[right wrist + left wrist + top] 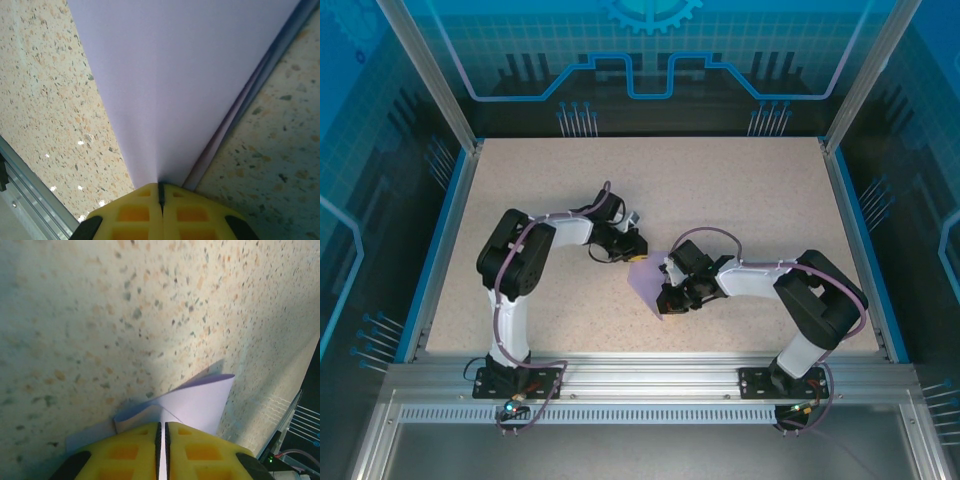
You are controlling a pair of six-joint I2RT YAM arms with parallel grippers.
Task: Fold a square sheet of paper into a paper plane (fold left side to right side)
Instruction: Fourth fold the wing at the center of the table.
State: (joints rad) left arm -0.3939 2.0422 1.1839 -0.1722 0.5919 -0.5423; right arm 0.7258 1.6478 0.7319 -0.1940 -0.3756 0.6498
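The left gripper (pixel 161 435) has its 2 yellow fingers slightly open at an edge of the lavender paper (pixel 197 400). The right gripper (pixel 161 192) pinches a corner of it, with layered edges showing alongside. The folded paper lies between the 2 grippers, near the middle of the speckled beige table (pixel 740 190). Blue rails (pixel 438 245) edge the table, an aluminium frame (pixel 650 385) runs along its near side, and blue patterned panels (pixel 650 60) wall it in.

Our sheet of paper (pixel 175 90) looks smooth and matte; the counter (pixel 720 190) looks like speckled stone; the right gripper (pixel 161 192) has yellow plastic fingers (pixel 130 212).
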